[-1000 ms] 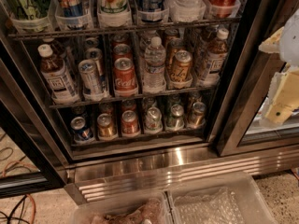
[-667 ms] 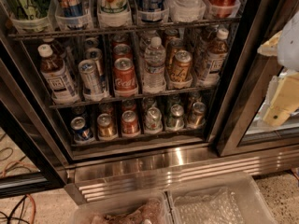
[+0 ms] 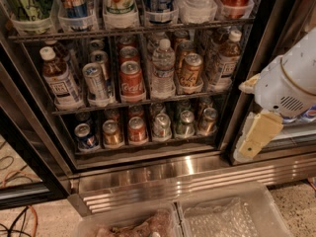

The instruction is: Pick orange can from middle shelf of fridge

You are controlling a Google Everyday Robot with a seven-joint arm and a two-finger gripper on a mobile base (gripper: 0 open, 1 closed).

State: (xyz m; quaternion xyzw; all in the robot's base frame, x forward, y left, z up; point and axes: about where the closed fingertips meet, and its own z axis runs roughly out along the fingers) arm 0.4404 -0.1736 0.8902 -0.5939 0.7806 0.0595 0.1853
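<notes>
The orange can (image 3: 190, 70) stands upright on the middle shelf (image 3: 143, 102) of the fridge (image 3: 148, 169), right of centre, between a clear water bottle (image 3: 162, 68) and a white-capped tea bottle (image 3: 226, 59). A red cola can (image 3: 131, 79) and a slim silver can (image 3: 96, 81) stand further left on the same rack. My gripper (image 3: 254, 128), on the white arm (image 3: 291, 83), hangs in front of the right door frame, to the right of the orange can and a little lower, apart from it and holding nothing.
The top rack (image 3: 128, 29) holds tall cans and bottles in cups. The bottom rack (image 3: 143, 144) holds small cans. A black door frame (image 3: 244, 73) stands between gripper and shelf. Clear plastic bins (image 3: 232, 214) sit on the floor below the steel base.
The arm and gripper have moved left and slightly down, further into view toward the open fridge section. The cans and bottles have not moved.
</notes>
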